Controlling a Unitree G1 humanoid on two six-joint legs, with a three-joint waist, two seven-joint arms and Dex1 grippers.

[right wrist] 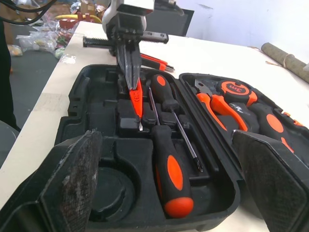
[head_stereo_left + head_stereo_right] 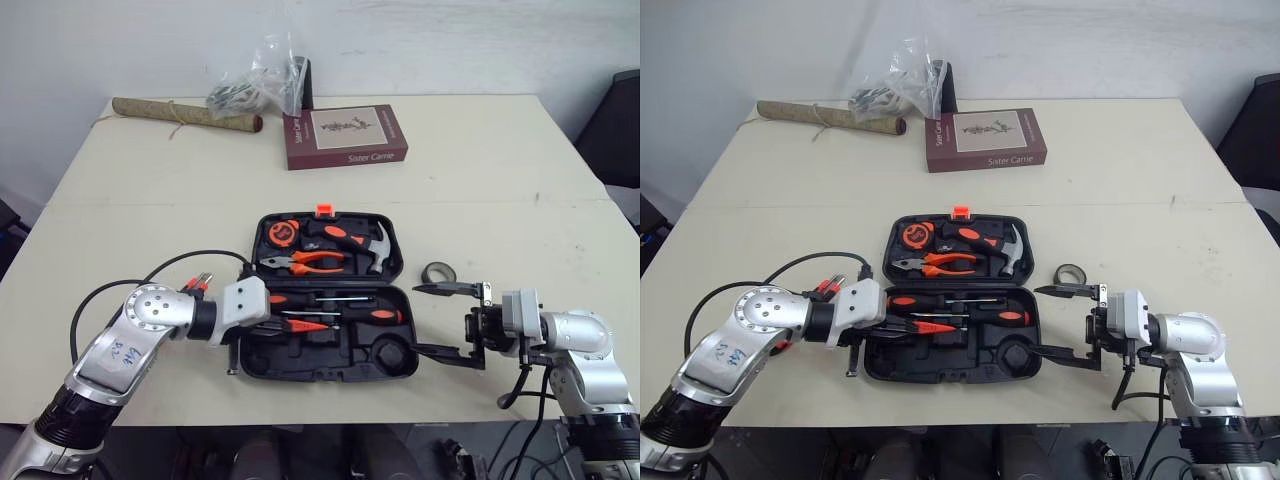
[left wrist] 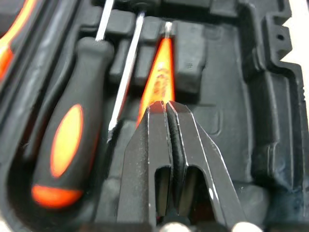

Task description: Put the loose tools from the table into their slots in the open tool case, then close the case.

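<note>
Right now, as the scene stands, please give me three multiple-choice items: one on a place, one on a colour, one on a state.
1. Where is the tape?
A. on the table, right of the case
B. in the case
C. on the floor

2. The book has a cover that is:
A. green
B. yellow
C. dark red

3. The right gripper is:
A. open
B. shut on the tape
C. shut on the case

Answers: 1 A, the tape lies on the table beside the case's right edge; 2 C, the cover is dark red; 3 A, its fingers stand wide apart.
</note>
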